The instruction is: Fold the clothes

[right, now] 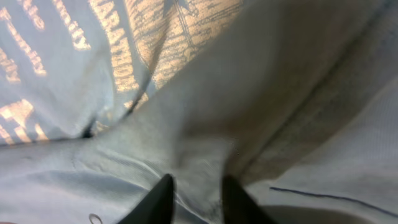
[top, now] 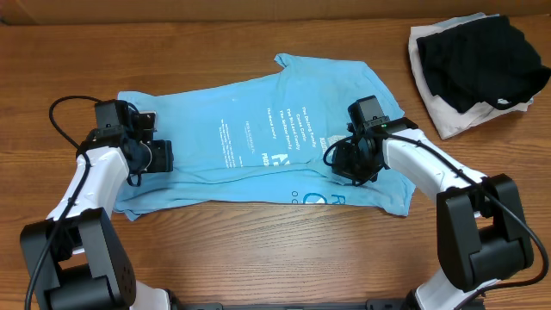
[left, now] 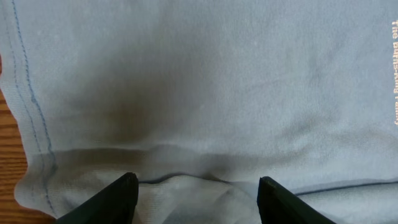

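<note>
Sky-blue cotton rises in a small ridge between the fingers of the right claw [right: 196,200], which stand close together but do not yet pinch it near the printed end of the T-shirt [top: 250,138]. The left claw [left: 198,200] is spread wide, its fingers straddling a low fold beside the stitched hem [left: 28,99] at the opposite end, gripping nothing. The shirt lies flat along the wooden desk [top: 258,250] with its white lettering [top: 284,129] facing up. A black garment [top: 482,52] sits on a white garment [top: 448,116] well apart at the far right corner. The step looks like taking hold of both ends for a fold. Next, each claw probably needs to close on its fold, and then both should lift evenly together.
</note>
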